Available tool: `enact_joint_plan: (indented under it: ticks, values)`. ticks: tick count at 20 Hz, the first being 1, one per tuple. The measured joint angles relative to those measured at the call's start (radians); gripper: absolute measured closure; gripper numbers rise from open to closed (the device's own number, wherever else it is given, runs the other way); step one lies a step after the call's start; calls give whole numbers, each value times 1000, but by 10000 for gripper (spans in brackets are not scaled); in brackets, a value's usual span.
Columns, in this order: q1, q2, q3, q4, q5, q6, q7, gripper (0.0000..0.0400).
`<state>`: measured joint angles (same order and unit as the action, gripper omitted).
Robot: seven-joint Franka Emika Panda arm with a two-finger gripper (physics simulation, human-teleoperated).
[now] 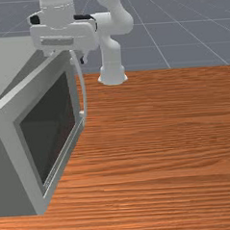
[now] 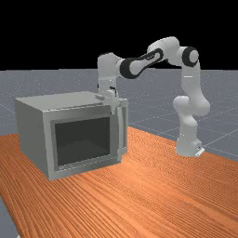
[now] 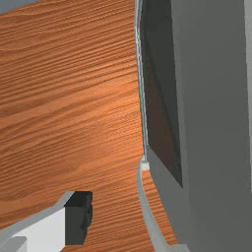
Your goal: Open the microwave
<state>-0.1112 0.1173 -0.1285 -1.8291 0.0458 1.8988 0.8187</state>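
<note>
In the front view, one grey microwave (image 1: pixel 12 176) stands at the front view's left, its left part cut off by the border. Its one door (image 1: pixel 23 161) looks slightly open, with one dark window (image 1: pixel 50 128) and one bowed, upright handle (image 1: pixel 84 94) along the edge nearer the arm's base (image 1: pixel 112 73). The gripper (image 1: pixel 69 53) is at the handle's upper end, close over the microwave's top edge. Bare wooden table (image 1: pixel 171 142) runs from the door to the front view's right border, leaving broad room before the door; its back edge passes just behind the base, with grey floor (image 1: pixel 180 40) beyond.

In the far view, the single arm (image 2: pixel 167 49) reaches over from the far view's right, its hand coming down at the handle's top. The whole microwave sits on the table, and open wood lies between it and the base.

In the wrist view, one finger (image 3: pixel 78 216) with a dark pad stands apart from the handle, wood visible in the gap. The fingers are spread; the second is hidden, and I cannot tell whether it touches anything. The handle curves between the visible finger and the door.
</note>
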Motion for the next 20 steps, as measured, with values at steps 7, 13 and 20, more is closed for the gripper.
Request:
enact_joint_plan:
  ticks: [7,13,20]
  values:
    - [-3,9,154,14,-11,6,82,0]
    - [19,165,244,236,-14,-88,135,84]
    - [76,382,261,562,-44,-201,146,135]
